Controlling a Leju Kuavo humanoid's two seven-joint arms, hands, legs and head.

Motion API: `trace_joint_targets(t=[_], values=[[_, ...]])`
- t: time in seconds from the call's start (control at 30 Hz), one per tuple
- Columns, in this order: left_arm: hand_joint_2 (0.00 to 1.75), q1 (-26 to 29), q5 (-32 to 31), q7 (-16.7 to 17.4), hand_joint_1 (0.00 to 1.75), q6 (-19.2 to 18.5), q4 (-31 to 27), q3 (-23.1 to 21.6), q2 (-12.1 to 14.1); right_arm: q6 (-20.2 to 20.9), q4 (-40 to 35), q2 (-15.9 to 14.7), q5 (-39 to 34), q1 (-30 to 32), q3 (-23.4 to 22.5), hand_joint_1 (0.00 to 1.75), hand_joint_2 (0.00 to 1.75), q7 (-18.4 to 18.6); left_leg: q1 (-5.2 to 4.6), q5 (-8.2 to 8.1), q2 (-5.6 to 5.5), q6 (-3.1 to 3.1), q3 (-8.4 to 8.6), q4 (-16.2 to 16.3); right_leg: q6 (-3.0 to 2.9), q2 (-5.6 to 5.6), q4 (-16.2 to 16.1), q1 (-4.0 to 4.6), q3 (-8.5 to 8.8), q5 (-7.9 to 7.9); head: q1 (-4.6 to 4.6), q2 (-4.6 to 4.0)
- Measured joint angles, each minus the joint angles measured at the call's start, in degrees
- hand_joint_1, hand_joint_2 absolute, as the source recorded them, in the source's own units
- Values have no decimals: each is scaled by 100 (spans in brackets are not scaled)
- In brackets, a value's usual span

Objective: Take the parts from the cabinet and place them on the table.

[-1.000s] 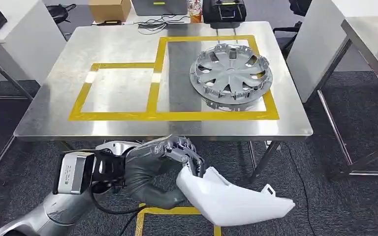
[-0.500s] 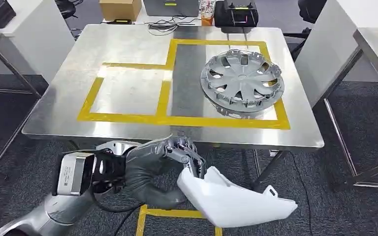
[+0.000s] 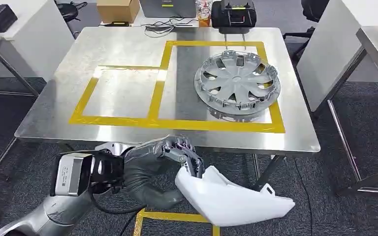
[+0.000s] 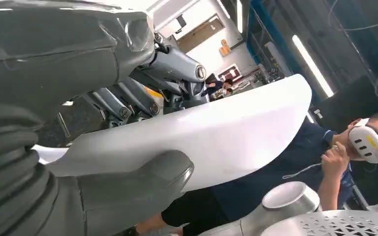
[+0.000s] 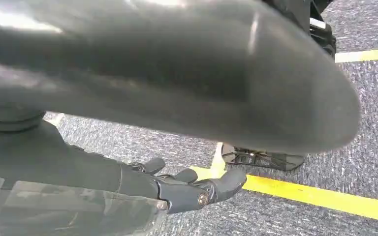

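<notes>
Fingers (image 3: 184, 152) of the left hand (image 3: 152, 169) curl over the top edge of one white part (image 3: 229, 199), with the thick grey thumb under it, so the hand holds the part at the lower middle of the head frame, in front of the table's near edge and above the dark carpet. That part is smooth, matte plastic, curved like a shell and tapering to a notched tip at the lower right.

Left to right in the head frame: the silver left arm with its grey box at the wrist in the lower left, then the steel table (image 3: 54, 118), a brushed, reflective rectangle. Yellow tape (image 3: 123, 120) marks two adjoining rectangles on it, a smaller one on the left and a taller one on the right. One grey hubcap (image 3: 236, 83), round with radiating spokes and a clipped rim, lies inside the right rectangle. At the upper edge stand one cardboard box (image 3: 119, 10) and one black case (image 3: 234, 12).

From the left wrist, the part's (image 4: 216, 135) smooth underside and the thumb (image 4: 142, 189) pressed against it show close up, and behind it a person (image 4: 334, 162) wearing a white headset.

From the right wrist, the right hand (image 5: 177, 189) hangs over speckled carpet crossed by a yellow line, its dark fingers slightly bent, apart and holding nothing.
</notes>
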Motion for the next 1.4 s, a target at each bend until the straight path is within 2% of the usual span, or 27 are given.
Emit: trace_joint_targets(t=[0.03, 0.1, 0.13, 0.17, 0.3, 0.33, 0.37, 0.4, 0.47, 0.5, 0.53, 0.63, 0.7, 0.77, 0.83, 0.87, 0.9, 0.93, 1.0, 1.03, 1.07, 1.1, 1.17, 1.2, 1.27, 1.37, 1.4], values=[[175, 0, 0, 0, 173, 0, 0, 0, 9, 0, -4, 0, 2, 0, -7, 0, 0, 0, 0, 162, 0, 18, 12, -126, 4, 3, 0, 7, 27, -23, -4, 0], [175, -10, 0, 0, 173, 0, -4, 4, 15, 0, -7, 2, 2, 7, -9, 0, 0, -2, -10, 709, 0, 95, 368, -963, 4, 7, -4, 26, 103, -59, -2, 0], [175, -22, 0, 0, 173, 2, -17, 13, 17, 0, -9, 4, 4, 5, -11, 0, 0, -2, -33, 974, 1, 168, 613, -1500, 8, 9, -14, 37, 140, -77, -4, 0], [175, -29, -2, -2, 173, 4, -26, 26, 19, 0, -9, 37, 4, 3, -11, 0, 0, -2, -59, 906, 10, 204, 726, -1693, 30, 9, -25, 35, 152, -93, 13, 0], [175, -29, -11, -13, 173, 15, -35, 48, 22, 0, -57, 48, 33, -4, -13, 0, 0, -4, -118, 844, -1, 257, 748, -1796, 159, -13, -113, 40, 177, -111, -7, 0], [175, -13, -11, -15, 173, 15, -72, 66, 13, 0, -59, 63, 33, -17, -15, 0, 0, -7, -54, 921, -6, 267, 890, -1947, 179, -15, -76, 76, 148, -131, 2, 2], [175, -29, -9, -20, 173, 17, -74, 68, 9, 0, -70, 59, 33, -18, -15, 0, 0, -7, -81, 921, -8, 271, 959, -2010, 167, -10, 42, 69, 111, -161, 13, 0], [175, -56, -9, -20, 173, 17, -74, 63, 2, 0, -85, 57, 33, -19, -15, 0, 0, -9, -86, 907, -2, 295, 989, -2024, 129, -9, 360, 75, -65, -294, 13, 0], [175, -36, -13, -20, 173, 18, -72, 50, 2, -4, -107, 50, 33, -13, -22, 0, 0, -9, -121, 868, -3, 365, 1015, -2022, 75, -7, 1265, 88, -615, -570, 11, 0], [175, -17, -13, -20, 173, 17, -72, 39, 2, -4, -114, 48, 33, 2, -24, 0, 0, -9, -130, 846, -10, 386, 1028, -2020, 89, -7, 1540, 88, -806, -600, 13, 0], [175, -1, -13, -20, 173, 17, -72, 37, 2, -4, -116, 50, 42, 12, -24, 0, 0, -9, -134, 825, -24, 382, 1055, -2017, 129, -9, 1552, 85, -872, -527, 13, 0], [175, 1, -15, -20, 173, 18, -72, 37, 0, -4, -125, 50, 44, 10, -24, 0, 0, -9, -123, 727, -56, 336, 1144, -1979, 301, -11, 557, 47, -484, 9, 11, 0], [175, -7, -15, -20, 173, 17, -74, 37, -2, -4, -138, 52, 42, 11, -26, 0, 0, -9, -145, 642, -65, 284, 1142, -1909, 325, -12, -17, 37, -241, 203, 24, 0], [175, -1, -17, -17, 173, 20, -74, 42, -2, -4, -146, 48, 44, 9, -31, 0, 0, -9, -165, 546, -71, 235, 1136, -1828, 159, -4, -40, 65, -185, 173, 15, 0], [175, -7, -18, -20, 173, 22, -76, 46, -2, -2, -146, 57, 46, 8, -31, 0, 0, -9, -141, 511, -69, 184, 1160, -1838, 84, -4, -42, 91, -173, 144, 11, 0], [175, -5, -17, -20, 173, 22, -85, 46, -4, 0, -146, 63, 44, 8, -31, 0, 0, -9, -122, 464, -65, 163, 1150, -1819, 63, -3, -54, 10, -136, 133, 9, 0], [175, -12, -17, -17, 173, 24, -105, 50, -2, 0, -157, 68, 46, 12, -31, 0, 0, -9, -115, 405, -46, 111, 1104, -1677, 22, -2, -59, 18, -95, 103, -9, 0], [175, -23, -15, -17, 173, 24, -120, 55, -2, 0, -168, 68, 46, 11, -31, 0, 0, -9, -94, 270, -35, 70, 954, -1366, -18, -2, -59, 19, -59, 76, -33, 0], [175, -6, -15, -17, 173, 26, -120, 59, 0, 0, -181, 74, 46, 2, -35, 0, 0, -9, -40, -57, -33, 2, 390, -405, -58, -2, -58, 23, -10, 26, -26, 0], [175, 13, -15, -17, 173, 26, -120, 59, 7, 0, -186, 79, 46, 6, -39, 0, 0, -11, -20, -105, -30, -16, 126, -43, -49, 0, -58, 22, 23, -6, -26, 0], [175, 17, -17, -15, 173, 26, -120, 59, 7, 2, -188, 83, 48, 9, -44, 0, 0, -13, -5, -15, -27, -21, 20, 15, -46, 1, -58, 21, 60, -36, -26, 0], [175, 16, -17, -6, 173, 31, -122, 59, 9, 9, -190, 87, 52, 23, -46, 0, 0, -17, 8, 238, -11, -15, 55, -216, -33, 5, -58, 20, 123, -77, -26, 0], [175, 7, -18, 7, 173, 50, -142, 61, 11, 42, -201, 96, 61, 20, -50, 0, 0, -33, 8, 892, 10, 24, 427, -1192, 0, 15, -63, 20, 253, -157, -28, 0], [175, -5, -18, 11, 173, 59, -160, 61, 11, 57, -214, 105, 77, 16, -50, 0, 0, -42, -1, 1096, 20, 64, 597, -1660, 23, 20, -73, 20, 289, -192, -24, 0], [175, -30, -22, 20, 173, 70, -168, 61, 13, 77, -240, 122, 92, 4, -52, 0, 0, -57, -66, 939, 33, 119, 698, -1763, 86, 20, -78, 57, 268, -226, -33, 0], [175, -21, -50, 42, 173, 79, -199, 68, 7, 85, -247, 142, 127, -5, -52, 0, 0, -90, -87, 936, 10, 209, 734, -1833, 193, -20, -170, 54, 338, -246, -24, 0], [175, -23, -68, 46, 173, 87, -216, 66, 7, 85, -251, 144, 125, -10, -52, 0, 0, -109, -49, 956, 8, 243, 824, -1921, 184, -20, -66, 39, 298, -272, -11, 0]])
